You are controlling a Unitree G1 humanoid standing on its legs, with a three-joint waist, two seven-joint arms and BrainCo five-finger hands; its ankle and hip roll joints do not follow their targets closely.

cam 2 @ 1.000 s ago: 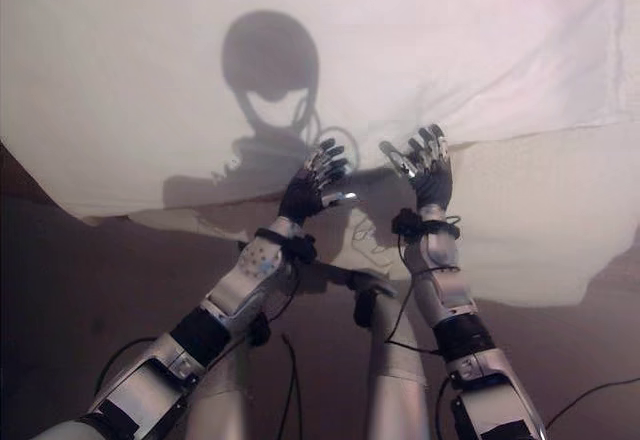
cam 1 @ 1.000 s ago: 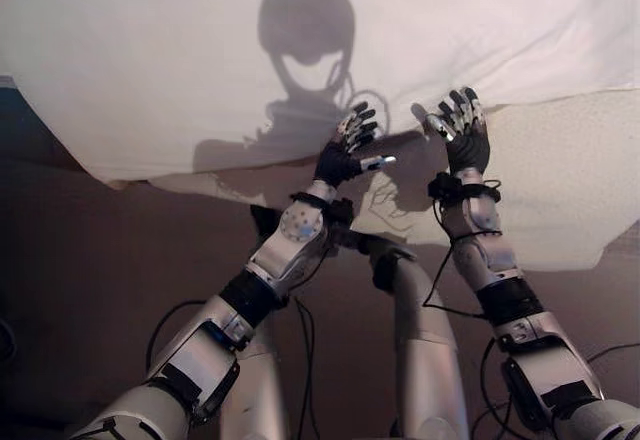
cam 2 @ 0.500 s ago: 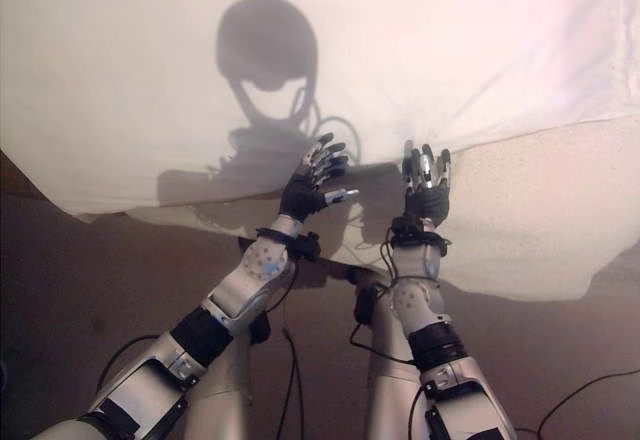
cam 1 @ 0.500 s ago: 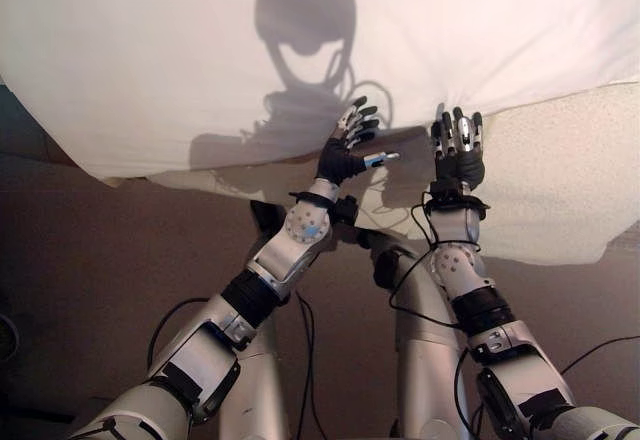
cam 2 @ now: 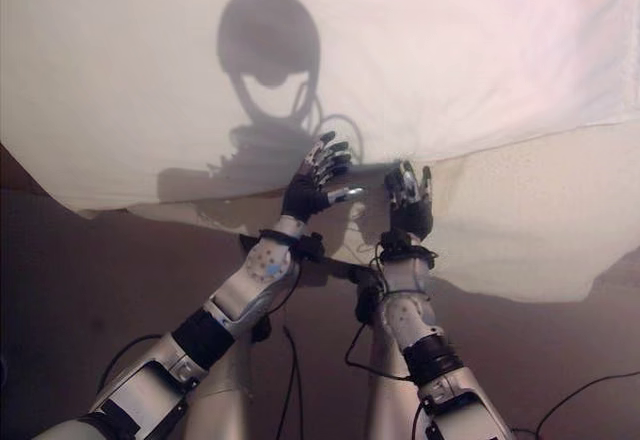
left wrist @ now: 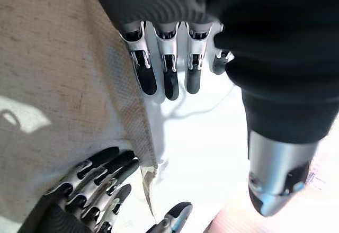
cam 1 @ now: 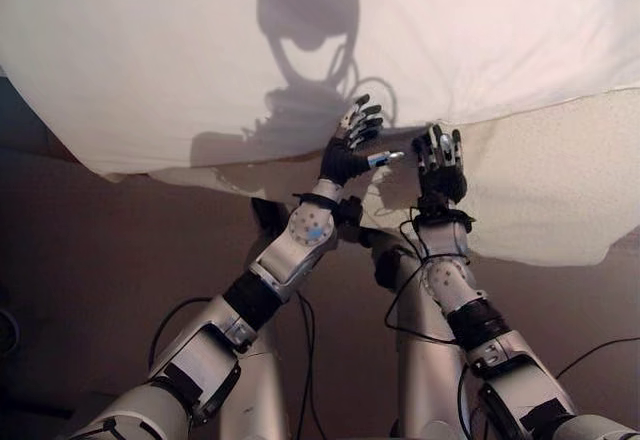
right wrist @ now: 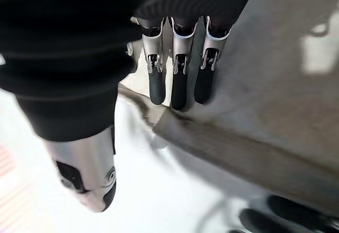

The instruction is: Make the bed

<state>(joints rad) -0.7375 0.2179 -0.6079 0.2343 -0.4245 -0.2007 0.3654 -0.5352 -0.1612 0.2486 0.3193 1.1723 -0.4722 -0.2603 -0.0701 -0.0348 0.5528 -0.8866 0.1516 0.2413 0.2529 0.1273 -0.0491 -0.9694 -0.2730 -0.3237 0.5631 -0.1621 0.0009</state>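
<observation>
the white sheet (cam 1: 300,50) covered the far part of the bed, its lower hem running from nine o'clock toward three and leaving the textured beige mattress (cam 1: 560,180) bare at four o'clock. the left hand (cam 1: 350,150) hovered at that hem with fingers straight and spread, grasping nothing. just beside it the right hand (cam 1: 438,165) reached for the same edge, fingers also straight, nothing pinched. to do this well, both should probably close on the hem itself, then draw it evenly over the bare mattress.
</observation>
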